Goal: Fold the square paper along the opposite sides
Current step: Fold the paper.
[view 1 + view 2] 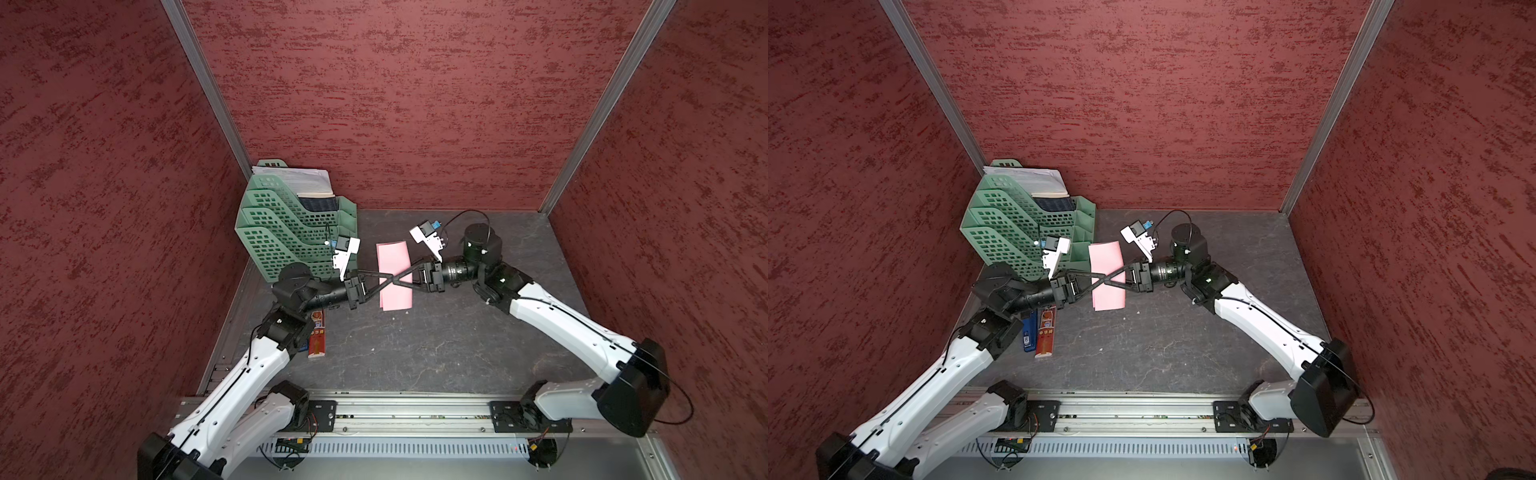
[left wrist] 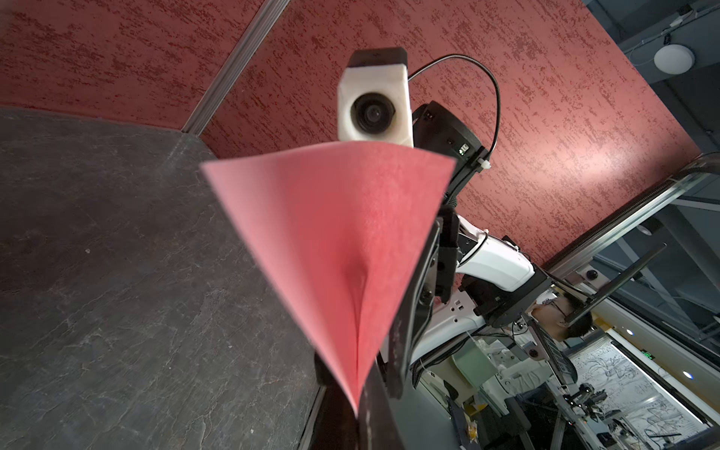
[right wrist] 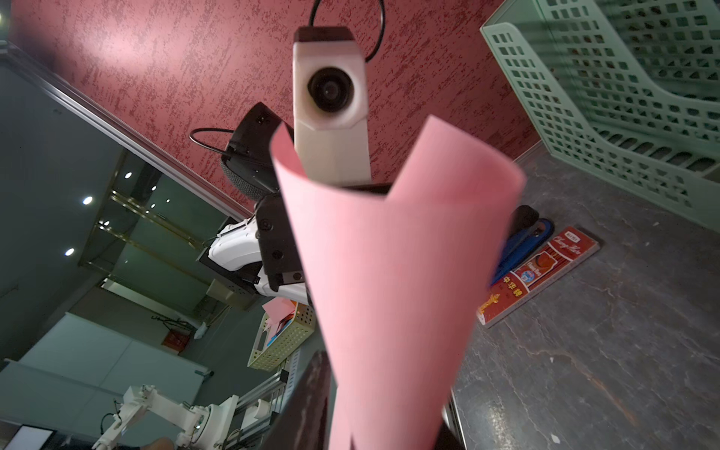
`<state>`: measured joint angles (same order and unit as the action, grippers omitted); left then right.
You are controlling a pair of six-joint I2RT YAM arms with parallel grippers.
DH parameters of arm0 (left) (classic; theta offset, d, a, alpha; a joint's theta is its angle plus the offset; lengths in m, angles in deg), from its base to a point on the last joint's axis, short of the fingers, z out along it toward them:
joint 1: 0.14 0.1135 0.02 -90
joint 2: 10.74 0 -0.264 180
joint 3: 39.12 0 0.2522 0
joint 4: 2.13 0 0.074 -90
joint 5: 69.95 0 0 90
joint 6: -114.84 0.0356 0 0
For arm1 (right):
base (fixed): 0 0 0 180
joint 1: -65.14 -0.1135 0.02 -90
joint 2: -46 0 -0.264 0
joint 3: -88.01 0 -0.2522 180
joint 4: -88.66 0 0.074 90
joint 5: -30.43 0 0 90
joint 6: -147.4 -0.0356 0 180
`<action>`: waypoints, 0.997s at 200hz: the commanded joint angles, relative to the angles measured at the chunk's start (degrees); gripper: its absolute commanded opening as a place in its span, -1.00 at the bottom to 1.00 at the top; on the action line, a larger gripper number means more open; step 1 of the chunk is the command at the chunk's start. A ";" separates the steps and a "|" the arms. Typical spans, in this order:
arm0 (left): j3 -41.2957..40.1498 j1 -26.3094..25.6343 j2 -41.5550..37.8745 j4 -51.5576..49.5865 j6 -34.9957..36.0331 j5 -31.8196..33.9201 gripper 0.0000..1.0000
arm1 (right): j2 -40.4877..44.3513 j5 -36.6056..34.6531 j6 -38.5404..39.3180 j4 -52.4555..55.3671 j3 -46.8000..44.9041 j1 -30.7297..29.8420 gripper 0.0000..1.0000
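Note:
The square paper is a light-pink sheet bent over on itself, showing as a narrow strip in both top views. My two grippers meet tip to tip over its middle. The left gripper is shut, and in the left wrist view a creased part of the paper is pinched between its jaws. The right gripper has its fingers apart, with the curled paper running between them. The top views show both sets of fingertips.
A green tray rack holding white papers stands at the back left, close behind the left wrist. A red narrow box and a blue item lie under the left arm. Dark table, red walls around.

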<state>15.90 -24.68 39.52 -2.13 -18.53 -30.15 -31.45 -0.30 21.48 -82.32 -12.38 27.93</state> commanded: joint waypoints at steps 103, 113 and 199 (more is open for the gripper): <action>-0.92 -0.16 1.16 5.64 0.22 -3.75 -1.00 | 4.65 5.22 -10.21 -16.69 -7.74 3.89 -0.63; -0.61 -0.17 1.46 4.20 0.89 -3.77 -1.00 | 4.84 5.22 -10.22 -16.74 -7.92 3.98 -0.70; -0.45 -0.46 2.58 0.87 2.97 -3.64 -1.00 | 6.05 4.97 -10.48 -17.16 -10.50 4.76 -0.98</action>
<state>15.66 -24.72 41.88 0.12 -17.29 -33.78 -27.72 4.29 10.85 -97.51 -22.22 32.00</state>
